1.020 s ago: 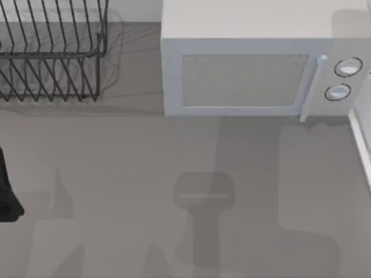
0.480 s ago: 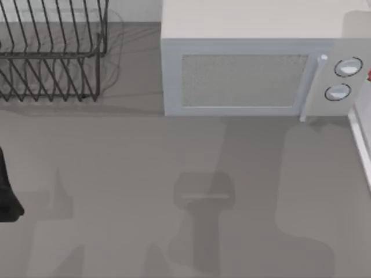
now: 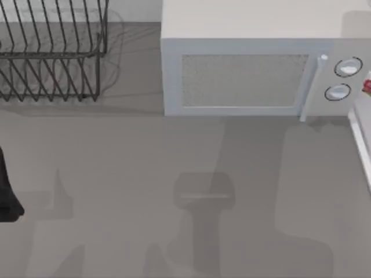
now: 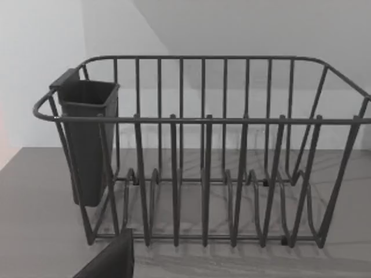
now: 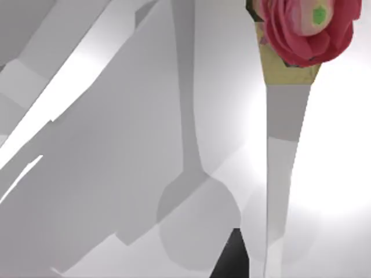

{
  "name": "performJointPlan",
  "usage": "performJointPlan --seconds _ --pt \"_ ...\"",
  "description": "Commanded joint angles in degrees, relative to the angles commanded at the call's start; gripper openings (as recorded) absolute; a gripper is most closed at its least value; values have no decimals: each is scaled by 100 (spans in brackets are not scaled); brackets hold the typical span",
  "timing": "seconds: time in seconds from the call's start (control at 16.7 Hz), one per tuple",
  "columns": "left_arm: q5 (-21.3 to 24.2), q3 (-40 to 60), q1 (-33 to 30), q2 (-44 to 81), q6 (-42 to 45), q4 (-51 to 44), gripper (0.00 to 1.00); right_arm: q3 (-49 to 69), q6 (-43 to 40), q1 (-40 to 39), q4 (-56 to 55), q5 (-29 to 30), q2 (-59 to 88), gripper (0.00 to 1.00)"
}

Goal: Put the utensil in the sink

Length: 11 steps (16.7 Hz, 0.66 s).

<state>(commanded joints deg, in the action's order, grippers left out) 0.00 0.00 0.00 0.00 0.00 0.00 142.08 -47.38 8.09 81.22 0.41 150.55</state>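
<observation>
**Ann:** Utensil (image 5: 293, 35) right in front of the right wrist camera, red flower-patterned end and a pale grey shaft, with the white walls of the sink (image 5: 116, 145) spread out under it.

**Ben:** From the top it's a red speck at the worktop's (image 3: 116, 174) far right edge, just past the microwave (image 3: 243, 75) dials and beyond the sink's white rim.

**Ann:** So I'd call this the carry-over step, nearly at the drop. There's a spoon-shaped shadow on the sink wall, and I read that as the utensil hanging above the surface, not lying on it.

**Ben:** What about the right gripper (image 5: 231, 259)?

**Ann:** Just a dark sliver of it near the shaft. I cannot tell whether it's clamped or spread. The next move, to my eye, is to lower the utensil well inside the walls and release it, clear of the rim.

**Ben:** And the left arm (image 3: 7, 191)?

**Ann:** Parked at the left edge, facing the dish rack (image 4: 203, 174). I cannot tell the left gripper's state either.

**Ben:** Containers?

**Ann:** The rack slots are bare. Nothing pokes out of the cutlery holder (image 4: 87, 139), though its inside is hidden. The microwave door is closed. I see nothing else in the sink.
</observation>
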Motion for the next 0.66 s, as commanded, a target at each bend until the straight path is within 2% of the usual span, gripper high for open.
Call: performJointPlan --seconds 0.3,0.66 --pt "0 0 0 0 0 0 100 0 0 0 0 0 0 98" --pt "0 0 0 0 0 0 100 0 0 0 0 0 0 100"
